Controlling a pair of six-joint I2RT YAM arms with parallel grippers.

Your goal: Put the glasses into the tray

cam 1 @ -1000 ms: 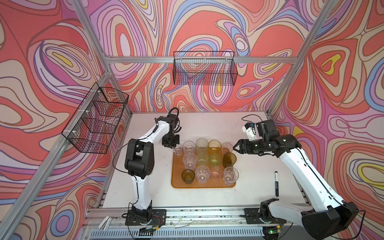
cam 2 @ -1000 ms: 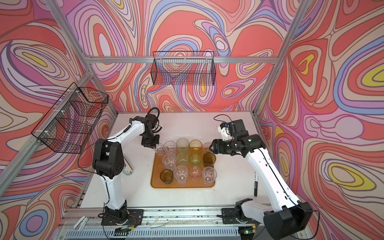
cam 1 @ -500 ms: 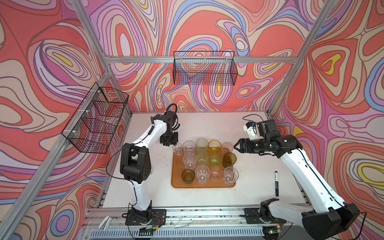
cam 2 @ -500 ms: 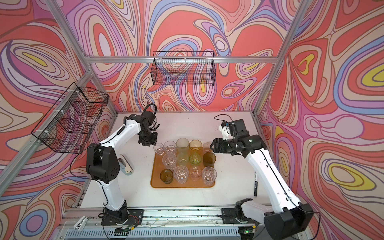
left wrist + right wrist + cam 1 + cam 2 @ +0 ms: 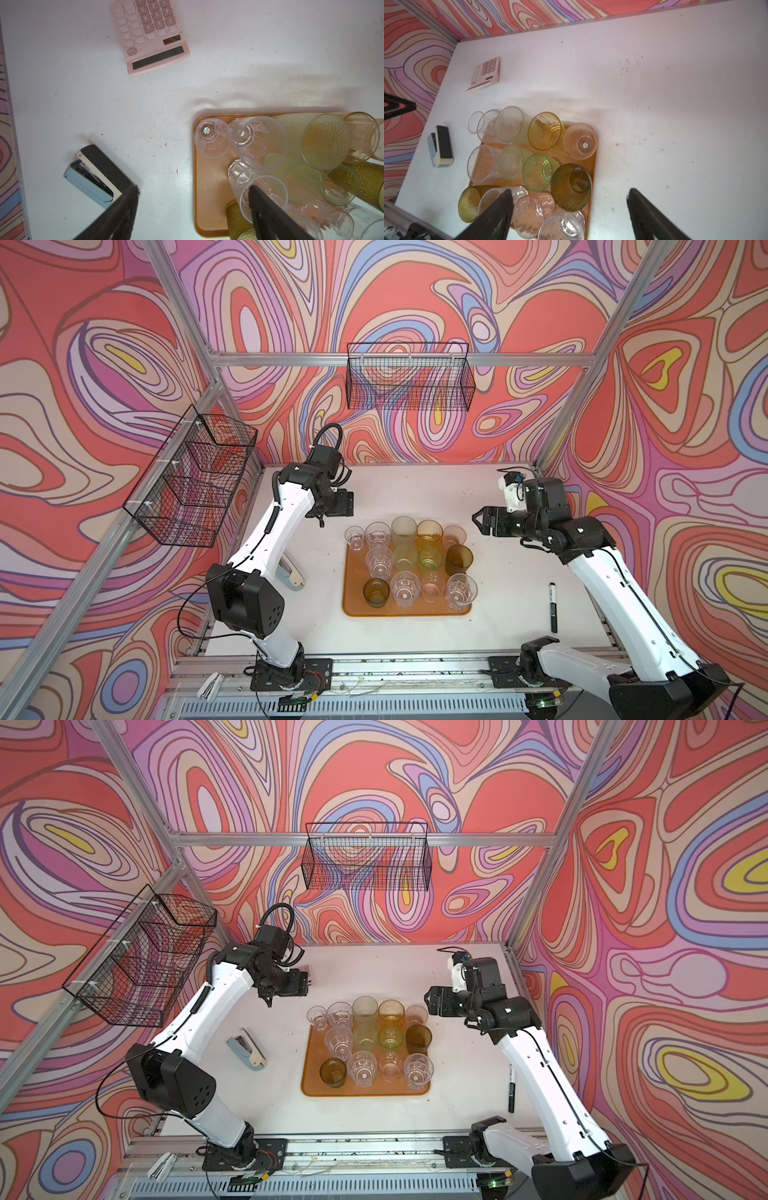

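Note:
The orange-brown tray (image 5: 354, 576) (image 5: 312, 1078) lies mid-table with several glasses standing in it: clear, green, amber, pink and olive. A small clear glass (image 5: 355, 537) (image 5: 213, 138) stands at its far left corner. A tall frosted glass (image 5: 403, 530) is in the back row. My left gripper (image 5: 344, 504) (image 5: 302, 984) (image 5: 193, 188) hangs open above the table, behind and left of that corner, holding nothing. My right gripper (image 5: 478, 520) (image 5: 430, 1001) (image 5: 570, 191) is open and empty, off the tray's far right corner near a pink glass (image 5: 454, 536) (image 5: 580, 141).
A pink calculator (image 5: 149, 35) (image 5: 485, 74) lies at the back left. A stapler (image 5: 247, 1050) (image 5: 97, 174) sits left of the tray, and a black marker (image 5: 553, 605) right of it. Wire baskets (image 5: 409, 377) (image 5: 191, 481) hang on the back and left walls.
My left gripper opened, let go of the small clear glass at the tray's far left corner and drew back from it. The right gripper opened a little wider.

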